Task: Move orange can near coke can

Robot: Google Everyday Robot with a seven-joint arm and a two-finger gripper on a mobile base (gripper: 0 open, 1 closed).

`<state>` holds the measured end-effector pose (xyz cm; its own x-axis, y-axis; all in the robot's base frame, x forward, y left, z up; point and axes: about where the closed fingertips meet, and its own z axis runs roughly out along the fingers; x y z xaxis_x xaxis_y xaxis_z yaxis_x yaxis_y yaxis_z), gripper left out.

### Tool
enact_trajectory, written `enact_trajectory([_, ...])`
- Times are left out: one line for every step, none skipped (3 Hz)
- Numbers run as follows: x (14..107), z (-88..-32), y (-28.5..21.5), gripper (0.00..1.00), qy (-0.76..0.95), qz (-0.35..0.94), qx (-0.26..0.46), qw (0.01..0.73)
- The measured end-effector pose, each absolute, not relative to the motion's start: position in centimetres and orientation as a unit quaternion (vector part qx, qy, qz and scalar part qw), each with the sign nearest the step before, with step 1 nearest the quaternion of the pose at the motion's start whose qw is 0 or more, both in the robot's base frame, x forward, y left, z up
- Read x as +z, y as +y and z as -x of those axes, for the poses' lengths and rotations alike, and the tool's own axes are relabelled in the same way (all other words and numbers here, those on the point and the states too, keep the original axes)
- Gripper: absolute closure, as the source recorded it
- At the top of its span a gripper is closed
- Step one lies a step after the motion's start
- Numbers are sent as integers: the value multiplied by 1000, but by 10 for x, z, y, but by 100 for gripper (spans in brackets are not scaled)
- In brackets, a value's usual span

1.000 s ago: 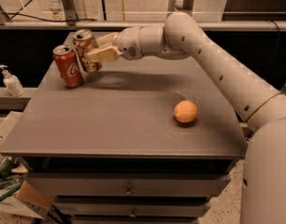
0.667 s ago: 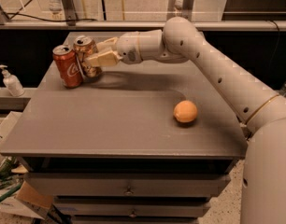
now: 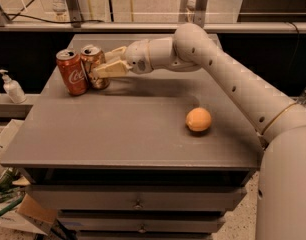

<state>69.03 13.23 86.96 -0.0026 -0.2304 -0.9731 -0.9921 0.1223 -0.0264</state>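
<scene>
Gripper (image 3: 104, 65) at rear-left of table (image 3: 118, 134), opening at upright orange can (image 3: 91, 59) standing just beside coke can (image 3: 72, 73); orange fruit (image 3: 198, 119) well apart, front-right

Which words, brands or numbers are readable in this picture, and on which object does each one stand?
"Coca...": white script on the red coke can; the rest curves out of view.
Orange can: patterned label, no readable text.
Pump bottle at the left: too blurred to read.
Gripper, against the orange can: no marking visible.
</scene>
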Motion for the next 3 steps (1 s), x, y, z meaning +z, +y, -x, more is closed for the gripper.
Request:
enact_trajectory([861, -687, 133, 61, 586, 528, 408, 460])
enact_trajectory([860, -687, 133, 38, 587, 528, 408, 458])
enact_trajectory([860, -687, 133, 14, 587, 528, 408, 458])
